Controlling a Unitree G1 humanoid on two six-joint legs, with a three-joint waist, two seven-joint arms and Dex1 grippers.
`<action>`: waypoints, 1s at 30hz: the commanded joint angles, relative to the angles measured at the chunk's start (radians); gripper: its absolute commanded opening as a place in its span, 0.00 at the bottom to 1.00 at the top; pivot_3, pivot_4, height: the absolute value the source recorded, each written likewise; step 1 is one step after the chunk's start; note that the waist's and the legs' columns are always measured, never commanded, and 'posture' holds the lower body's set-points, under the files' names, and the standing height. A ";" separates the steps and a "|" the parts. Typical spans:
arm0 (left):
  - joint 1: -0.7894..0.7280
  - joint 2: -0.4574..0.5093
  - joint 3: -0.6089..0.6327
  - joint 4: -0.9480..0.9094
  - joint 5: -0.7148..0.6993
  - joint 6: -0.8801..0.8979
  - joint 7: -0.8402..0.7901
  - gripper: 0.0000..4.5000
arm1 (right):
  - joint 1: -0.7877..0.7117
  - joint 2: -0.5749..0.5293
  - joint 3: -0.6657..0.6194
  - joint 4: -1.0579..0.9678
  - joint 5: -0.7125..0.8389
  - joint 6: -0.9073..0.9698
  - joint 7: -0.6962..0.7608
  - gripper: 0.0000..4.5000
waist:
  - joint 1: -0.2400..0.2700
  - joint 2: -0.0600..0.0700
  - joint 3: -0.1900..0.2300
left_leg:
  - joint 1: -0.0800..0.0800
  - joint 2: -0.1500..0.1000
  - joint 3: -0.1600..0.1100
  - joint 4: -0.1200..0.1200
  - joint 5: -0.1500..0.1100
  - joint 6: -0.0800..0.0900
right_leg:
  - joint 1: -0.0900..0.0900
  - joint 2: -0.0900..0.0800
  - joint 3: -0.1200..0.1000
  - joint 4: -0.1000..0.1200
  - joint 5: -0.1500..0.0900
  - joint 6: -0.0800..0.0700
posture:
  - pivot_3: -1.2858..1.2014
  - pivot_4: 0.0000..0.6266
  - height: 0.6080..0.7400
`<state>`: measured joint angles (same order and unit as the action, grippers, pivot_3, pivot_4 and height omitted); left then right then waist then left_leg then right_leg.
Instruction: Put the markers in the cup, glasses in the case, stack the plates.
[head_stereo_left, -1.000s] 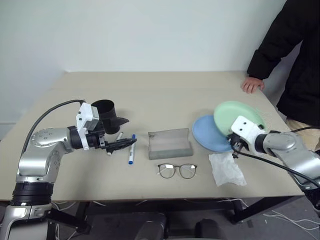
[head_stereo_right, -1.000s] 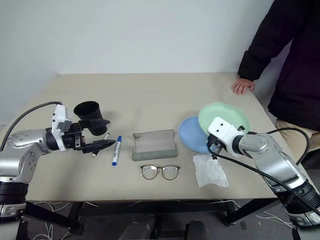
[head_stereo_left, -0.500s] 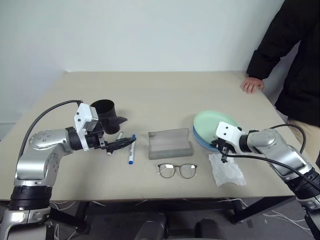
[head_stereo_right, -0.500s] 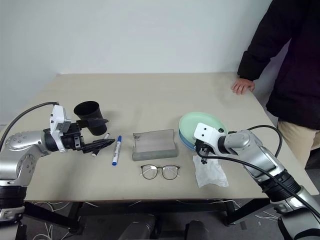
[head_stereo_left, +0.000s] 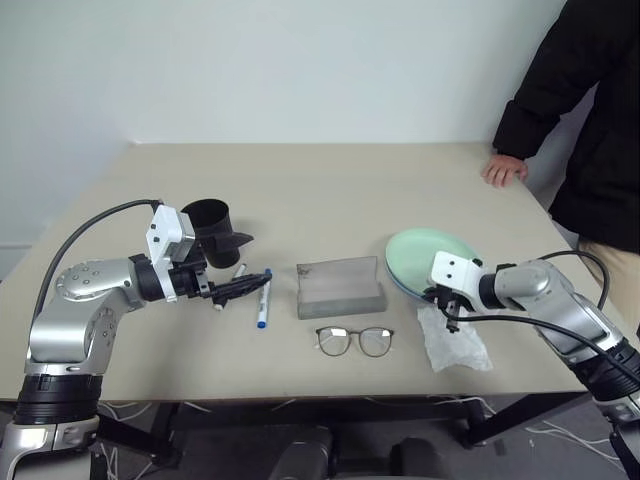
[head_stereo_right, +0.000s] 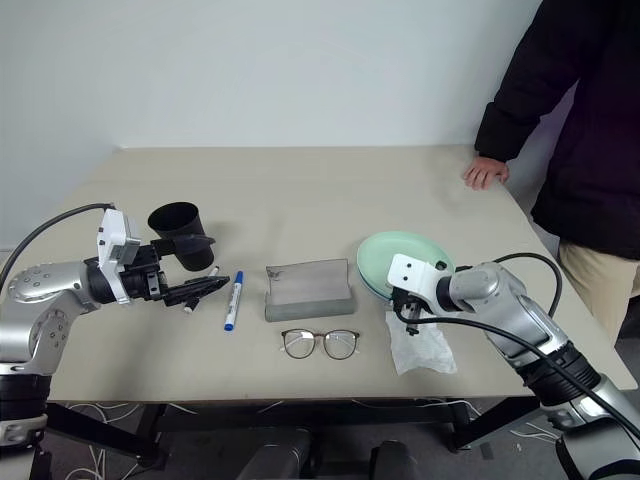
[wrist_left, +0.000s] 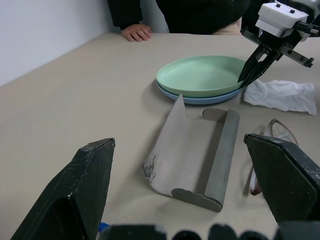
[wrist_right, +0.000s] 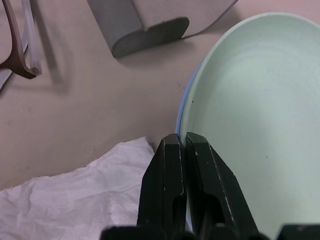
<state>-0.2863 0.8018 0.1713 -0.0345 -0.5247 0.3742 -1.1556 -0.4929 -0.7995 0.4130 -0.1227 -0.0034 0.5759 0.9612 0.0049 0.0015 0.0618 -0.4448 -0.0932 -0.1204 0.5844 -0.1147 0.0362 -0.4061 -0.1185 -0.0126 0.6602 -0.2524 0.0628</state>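
I see green plate (head_stereo_left: 431, 252) stacked in blue plate (wrist_left: 200, 99); case (head_stereo_left: 341, 288) open, empty; left hand (head_stereo_left: 236, 266) spread, right hand (head_stereo_left: 450, 318) pressed together.

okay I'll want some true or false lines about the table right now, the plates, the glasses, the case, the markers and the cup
1. The green plate sits on top of the blue plate. True.
2. The glasses are inside the case. False: they lie on the table in front of the open case.
3. Both markers are in the cup. False: the blue marker and the black marker lie on the table.
4. The right gripper is shut at the green plate's rim. True.
5. The left gripper is open. True.
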 joint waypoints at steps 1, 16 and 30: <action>-0.023 0.014 0.022 -0.025 -0.010 -0.006 -0.001 0.98 | -0.002 0.002 -0.019 -0.018 -0.018 -0.015 0.003 0.11 | 0.000 0.000 0.000 | 0.000 0.000 0.000 0.000 0.000 0.000 | 0.000 0.000 0.000 0.000 0.000 0.000 | 0.52 0.00 0.90; -0.027 0.030 0.024 0.002 -0.001 -0.022 -0.024 0.98 | 0.065 -0.091 -0.439 -0.330 0.382 0.357 0.085 0.99 | 0.003 0.000 0.000 | 0.000 0.000 0.000 0.001 0.000 0.000 | 0.001 -0.001 0.000 0.000 0.000 0.000 | 0.52 0.00 0.90; -0.015 0.036 0.039 0.007 -0.019 -0.032 -0.069 0.98 | 0.410 -0.124 -0.504 -0.441 0.436 0.387 -0.033 0.99 | 0.006 0.000 0.000 | -0.001 0.001 0.002 0.000 -0.001 0.001 | 0.000 -0.004 0.001 0.000 -0.001 -0.001 | 0.52 0.00 0.90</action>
<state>-0.2933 0.8254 0.1793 -0.0094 -0.5276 0.3594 -1.2185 -0.0810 -0.9261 -0.0856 -0.5619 0.4380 0.9828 0.9502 0.0105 0.0014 0.0618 -0.4458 -0.0924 -0.1185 0.5848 -0.1155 0.0373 -0.4062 -0.1227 -0.0115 0.6600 -0.2530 0.0621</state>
